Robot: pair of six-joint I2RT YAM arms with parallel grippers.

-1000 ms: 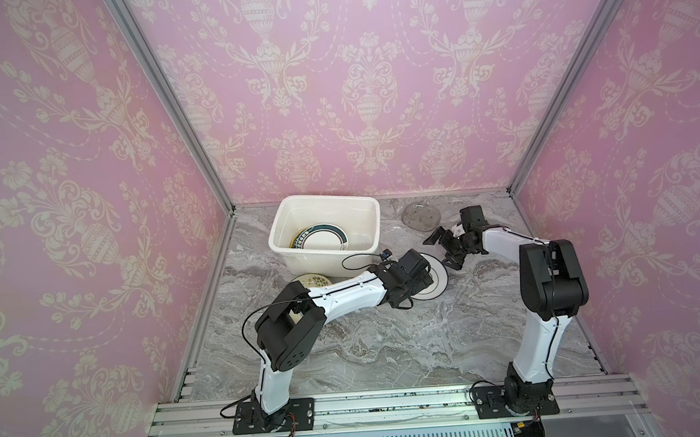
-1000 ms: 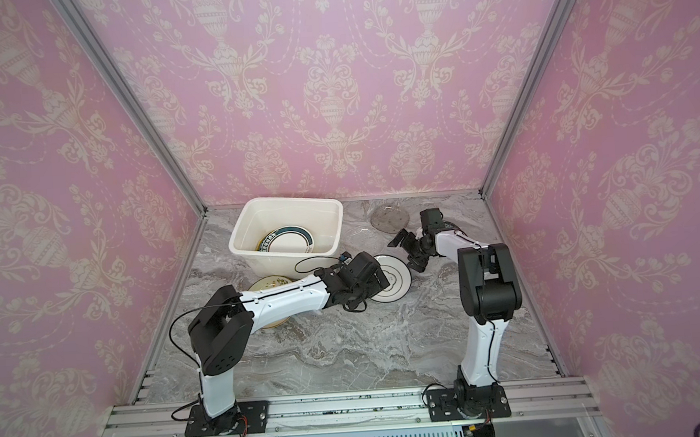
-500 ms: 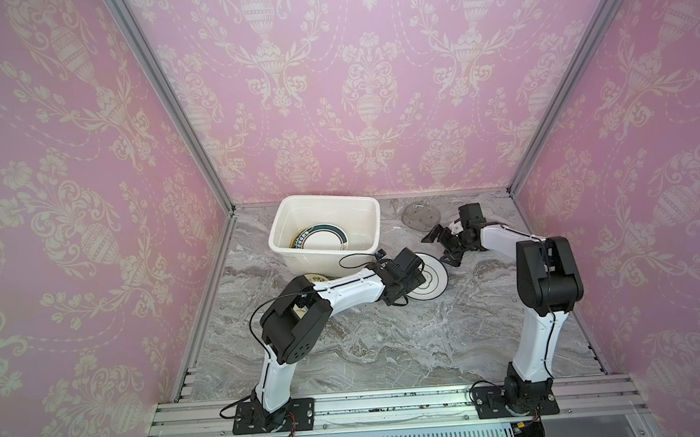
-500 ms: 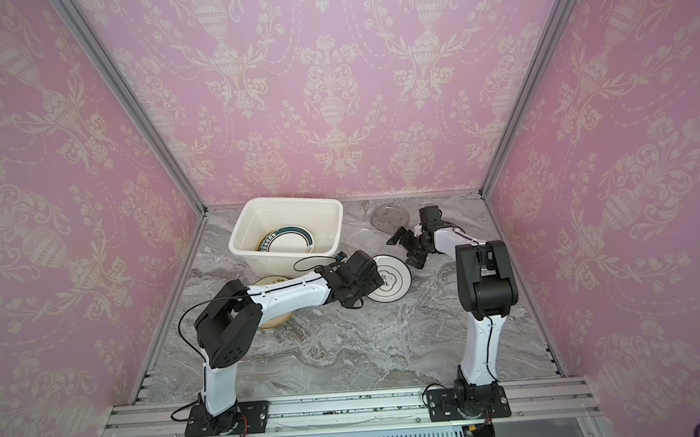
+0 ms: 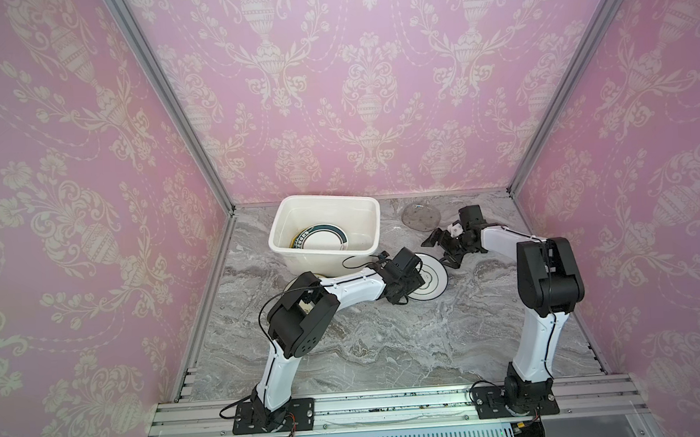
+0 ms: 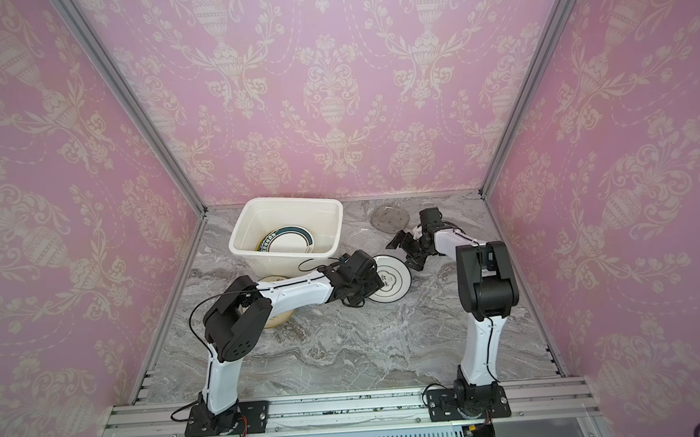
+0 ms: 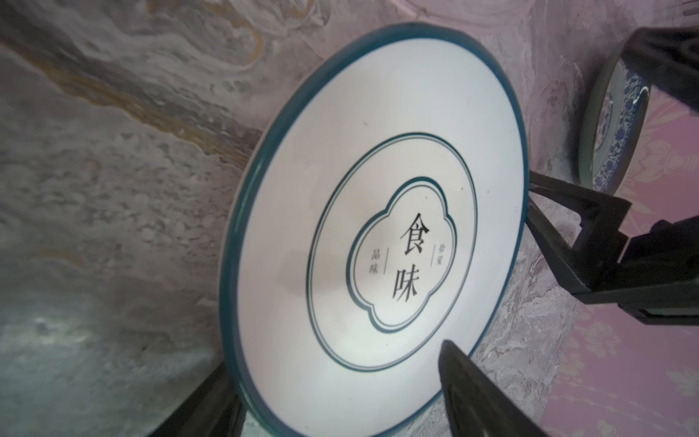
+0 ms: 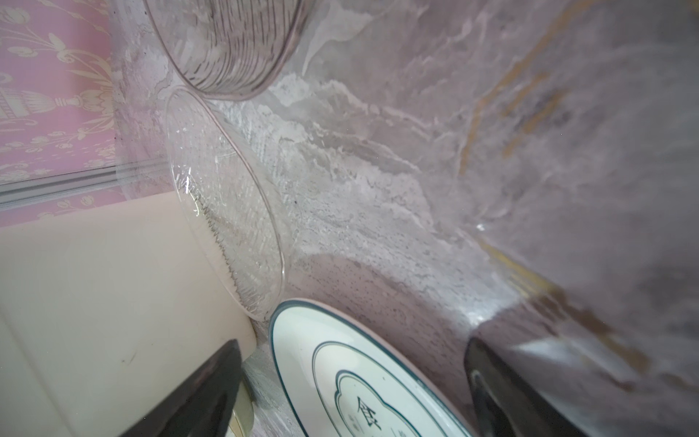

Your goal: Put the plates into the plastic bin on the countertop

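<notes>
While astride the plate (image 7: 321, 265), left fingers (image 7: 472, 401) apart.

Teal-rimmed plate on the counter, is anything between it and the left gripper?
Nothing visible. The left gripper straddles the near edge of the teal-rimmed plate, one finger over its face, the other outside the rim.

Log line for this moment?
phase: pre-grasp | left gripper: open, straddling rim of white teal-rimmed round plate on grey marble countertop | right gripper: open at opposite rim | white plastic bin: holds dark-rimmed plates
</notes>
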